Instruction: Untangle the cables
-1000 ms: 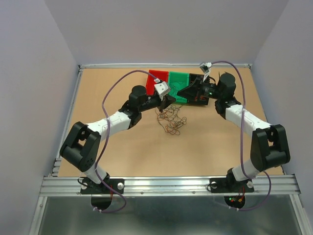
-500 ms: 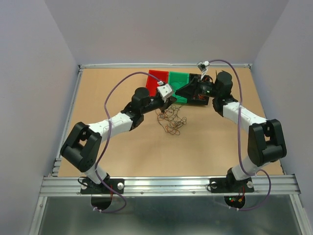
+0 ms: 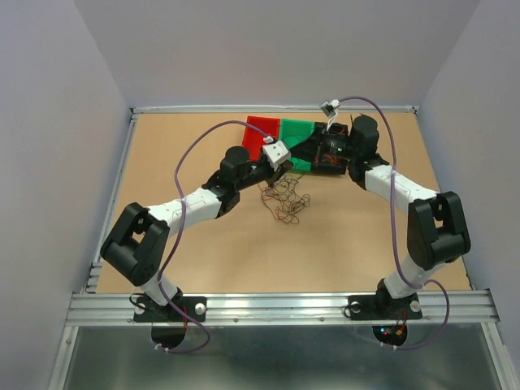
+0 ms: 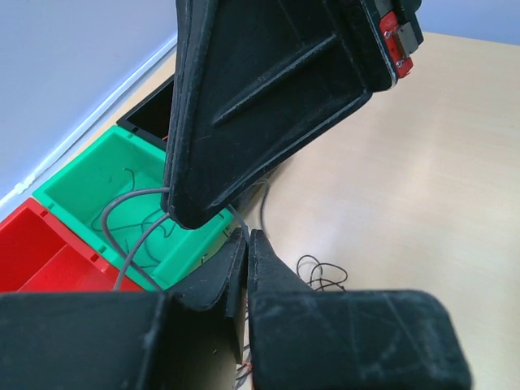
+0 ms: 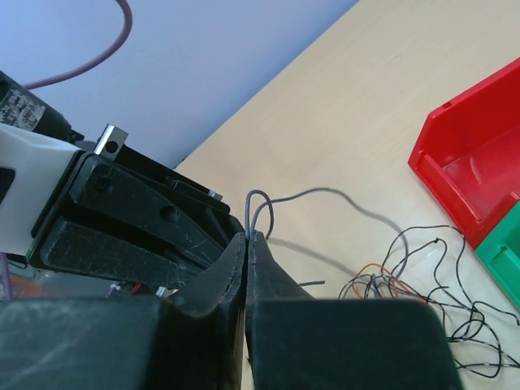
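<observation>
Snagging is the main risk from here. The right gripper (image 5: 246, 237) has its jaws pressed together on a small loop of a grey strand (image 5: 325, 192). That strand trails away from the tips to the cables (image 3: 284, 199), a loose knot on the table (image 3: 341, 236) just near of the green bin (image 3: 296, 130), between the two arms.

The left gripper (image 4: 247, 237) also has its jaws together, just beside the right one. Whether a wire is caught between them I cannot tell.

If the arms pull apart quickly, the strand may cinch the knot tighter instead of sliding free, or drag the whole bundle along. Only a short loop is pinched, so so fine a wire could slip out. With the fingers this close together, a sideways move could also knock one gripper against the other.
</observation>
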Controlling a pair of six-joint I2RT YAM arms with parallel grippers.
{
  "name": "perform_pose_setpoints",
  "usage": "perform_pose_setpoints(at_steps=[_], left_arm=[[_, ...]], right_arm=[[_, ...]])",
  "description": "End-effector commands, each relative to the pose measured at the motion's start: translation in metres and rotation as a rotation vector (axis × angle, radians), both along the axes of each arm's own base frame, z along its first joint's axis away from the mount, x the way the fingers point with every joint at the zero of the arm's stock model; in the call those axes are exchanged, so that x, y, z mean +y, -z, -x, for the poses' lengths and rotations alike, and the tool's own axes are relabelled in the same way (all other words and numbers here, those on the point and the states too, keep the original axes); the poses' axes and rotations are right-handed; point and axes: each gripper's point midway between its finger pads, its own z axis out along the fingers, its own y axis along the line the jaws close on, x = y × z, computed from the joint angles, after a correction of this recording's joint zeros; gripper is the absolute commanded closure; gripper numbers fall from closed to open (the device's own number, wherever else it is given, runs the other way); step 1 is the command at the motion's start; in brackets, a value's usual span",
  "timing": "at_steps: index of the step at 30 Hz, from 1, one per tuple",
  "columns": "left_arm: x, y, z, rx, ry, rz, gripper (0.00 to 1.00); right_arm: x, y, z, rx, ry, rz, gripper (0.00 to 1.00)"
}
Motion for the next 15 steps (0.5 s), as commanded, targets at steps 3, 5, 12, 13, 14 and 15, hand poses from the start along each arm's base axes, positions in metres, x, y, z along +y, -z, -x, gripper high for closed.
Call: perform_pose_setpoints(at_steps=[3,5,12,13,14,15], left_arm=[[0.007,-0.025,-0.002,-0.09,-0.035,0.019,0.57],[0.022,-0.034,-0.003,-0.137,-0.095,0.028,0.38],[0.09,-0.067,-0.019,-0.15,-0.231,0.17,0.12],[0.094,-0.07,-0.021,-0.147,-0.225,0.18,0.12],[0.097,-0.069,-0.024,-0.128,-0.233,0.191,0.12],[0.105,-0.069,-0.03,-0.125,-0.253,0.193,0.12]], right_arm=[[0.0,-0.024,-0.02,-0.093,0.083,0.021,0.99],[-0.008,-0.03,-0.045,-0.142,0.199,0.067,0.99],[-0.037,-0.015,-0.103,-0.208,0.463,0.228,1.0],[-0.045,-0.012,-0.113,-0.228,0.52,0.26,0.99],[-0.048,-0.007,-0.12,-0.227,0.544,0.279,1.0],[-0.051,-0.005,-0.126,-0.236,0.567,0.296,0.99]])
